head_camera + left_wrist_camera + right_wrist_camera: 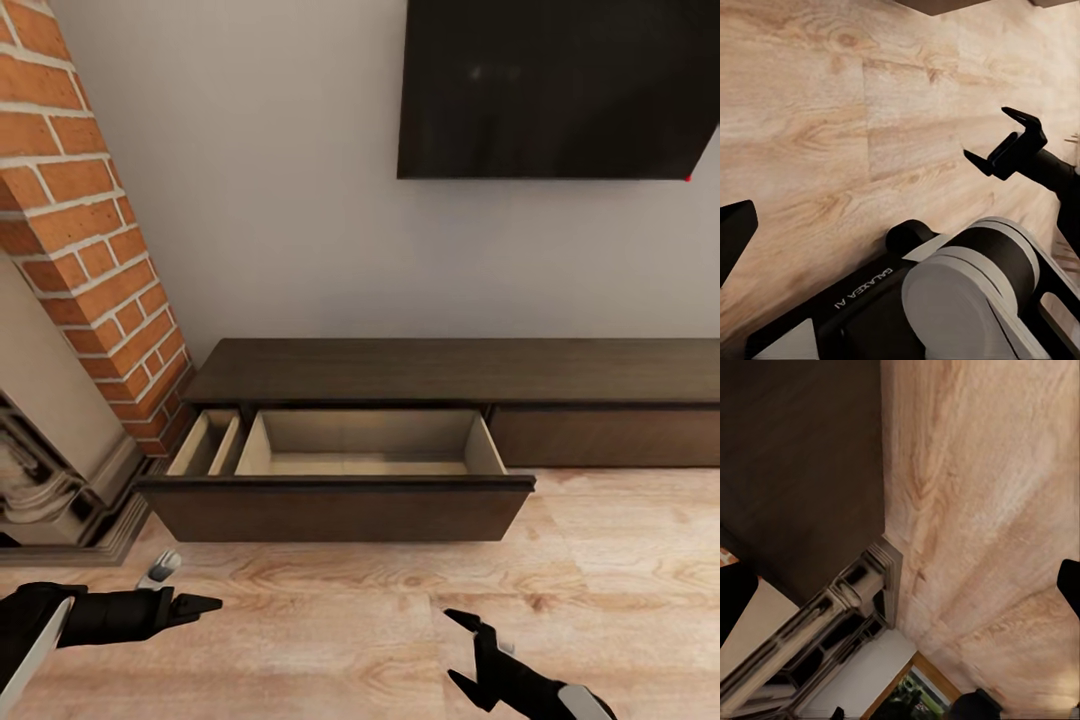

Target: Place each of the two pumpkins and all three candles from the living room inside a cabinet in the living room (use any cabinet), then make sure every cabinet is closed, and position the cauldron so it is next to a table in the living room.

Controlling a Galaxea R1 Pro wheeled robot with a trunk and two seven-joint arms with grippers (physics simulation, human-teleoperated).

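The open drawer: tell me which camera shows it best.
The head view: the open drawer of the cabinet shows whole, pulled out, its pale lining bare. The right wrist view catches a dark brown panel, likely its front. The left wrist view gives a dark sliver.

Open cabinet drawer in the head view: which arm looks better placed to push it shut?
Probably the right. The right gripper hangs open in front of the drawer front, near its right end. The left gripper looks open, off toward the drawer's left end by the fireplace.
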